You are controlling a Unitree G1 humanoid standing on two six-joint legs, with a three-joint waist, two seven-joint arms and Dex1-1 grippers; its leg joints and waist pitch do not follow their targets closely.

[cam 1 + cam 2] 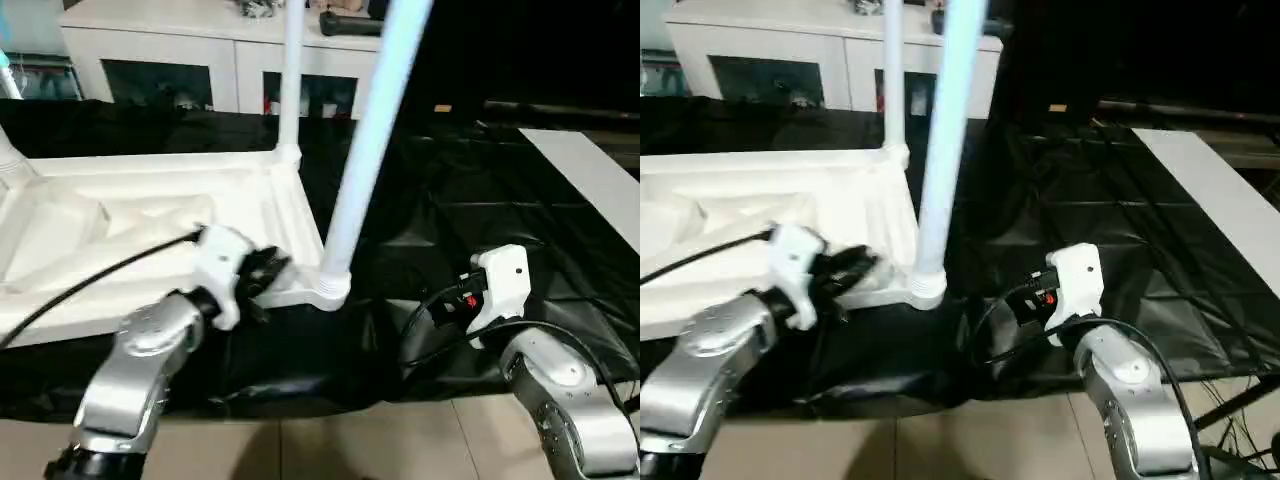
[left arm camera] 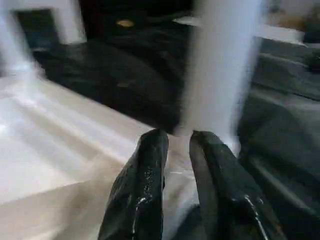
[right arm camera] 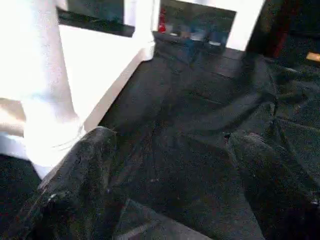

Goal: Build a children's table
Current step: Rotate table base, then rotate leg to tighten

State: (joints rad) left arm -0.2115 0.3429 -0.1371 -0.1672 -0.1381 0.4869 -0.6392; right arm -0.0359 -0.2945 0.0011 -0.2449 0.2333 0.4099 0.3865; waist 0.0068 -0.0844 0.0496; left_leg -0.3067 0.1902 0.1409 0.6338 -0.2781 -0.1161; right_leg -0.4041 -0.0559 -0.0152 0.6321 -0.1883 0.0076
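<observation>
Lower centre, the near leg [image 1: 362, 150] stands in the tabletop [image 1: 150, 225] corner socket; left gripper [image 2: 177, 142] narrow, empty; right gripper [image 3: 170, 150] wide, empty.

My forearms are brushed silver tubes ending in white wrist housings. A black cable loops from each housing. My left gripper [image 1: 268, 268] has two glossy black fingers [image 2: 140, 185]; my right gripper [image 3: 170, 190] shows matte black fingers, with a red tab beside its housing.
</observation>
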